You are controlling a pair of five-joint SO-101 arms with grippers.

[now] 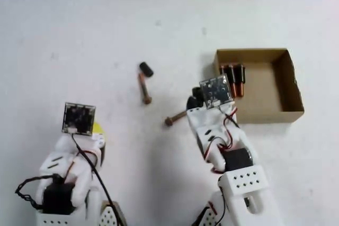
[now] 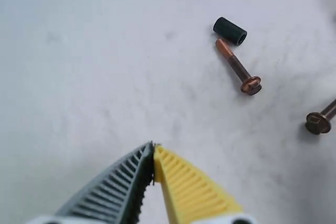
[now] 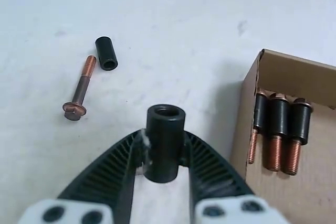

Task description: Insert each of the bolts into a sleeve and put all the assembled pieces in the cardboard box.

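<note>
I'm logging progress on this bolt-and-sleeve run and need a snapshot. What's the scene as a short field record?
box: cardboard box holds three assembled pieces
loose on table: loose sleeve beside first bolt; second bolt nearer the right arm
right end effector: shut on held sleeve, no bolt showing in it
left end effector: shut, empty

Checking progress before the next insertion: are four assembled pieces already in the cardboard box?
No, the cardboard box holds three assembled pieces, lying side by side.
</note>
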